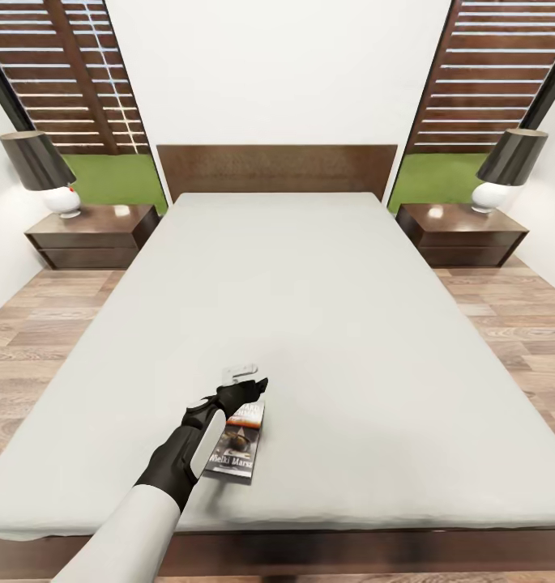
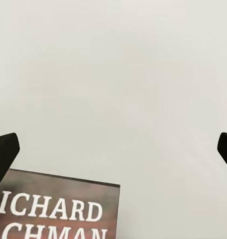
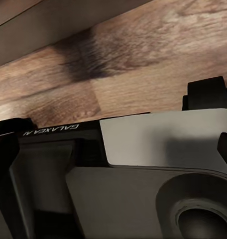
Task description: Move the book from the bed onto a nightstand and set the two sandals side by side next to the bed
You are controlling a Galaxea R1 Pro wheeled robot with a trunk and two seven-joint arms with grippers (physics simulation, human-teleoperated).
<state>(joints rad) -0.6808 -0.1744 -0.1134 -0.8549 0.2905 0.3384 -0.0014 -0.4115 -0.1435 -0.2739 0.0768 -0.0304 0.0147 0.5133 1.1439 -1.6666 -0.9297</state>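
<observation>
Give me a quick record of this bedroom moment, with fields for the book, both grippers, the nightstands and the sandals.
book: flat on the bed, near its foot edge, not lifted
left gripper: open, over the book's top edge, fingers wide apart
right gripper: state cannot be told; its wrist camera faces wood floor and robot body
nightstands: left nightstand, right nightstand, a lamp on each
sandals: not located
</observation>
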